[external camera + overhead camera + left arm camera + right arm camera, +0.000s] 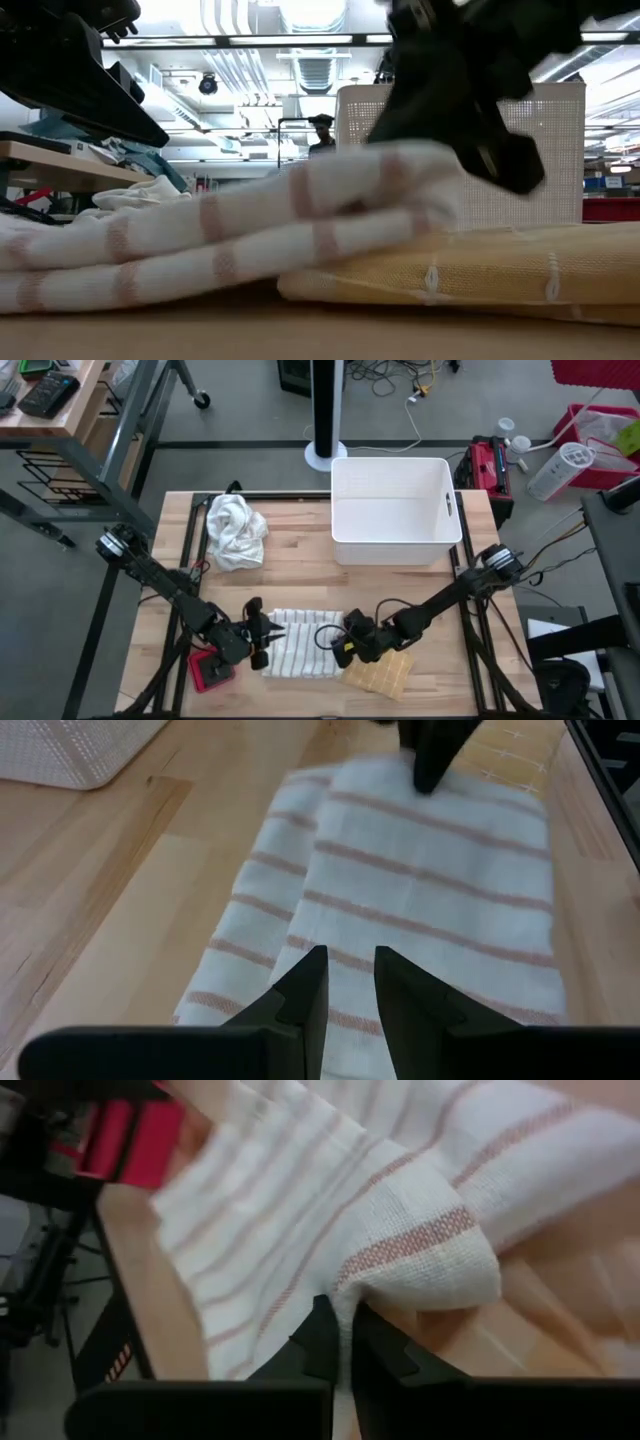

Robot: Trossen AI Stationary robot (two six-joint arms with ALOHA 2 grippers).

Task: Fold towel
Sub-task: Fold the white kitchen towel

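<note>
The white cotton towel with thin pink-brown stripes (300,642) lies near the front edge of the pale wooden slatted table (300,560), between the 2 grippers, with its right end overlapping a yellow woven cloth (380,675). It looks light, limp and thin: it will sag from wherever it is pinched, drape rather than hold a crease, and likely drag a little on the wood. Best taken by an edge or corner, where a single or doubled layer fits between narrow fingers.

The right gripper (345,1342) is clenched on the towel's right-hand edge, a bunched fold of cloth pinched between its dark fingers and lifted slightly, as the low view suggests. The left gripper (348,982) hovers over the towel's left end with its fingers a narrow gap apart; they appear to hold nothing.

The towel's long axis runs left to right across the table, parallel to the front edge, with stripes crossing it front to back. It is already doubled in part, the top layer sitting offset from the one beneath.

A crumpled white cloth (235,532) and a white plastic bin (395,510) sit farther back, well apart.
</note>
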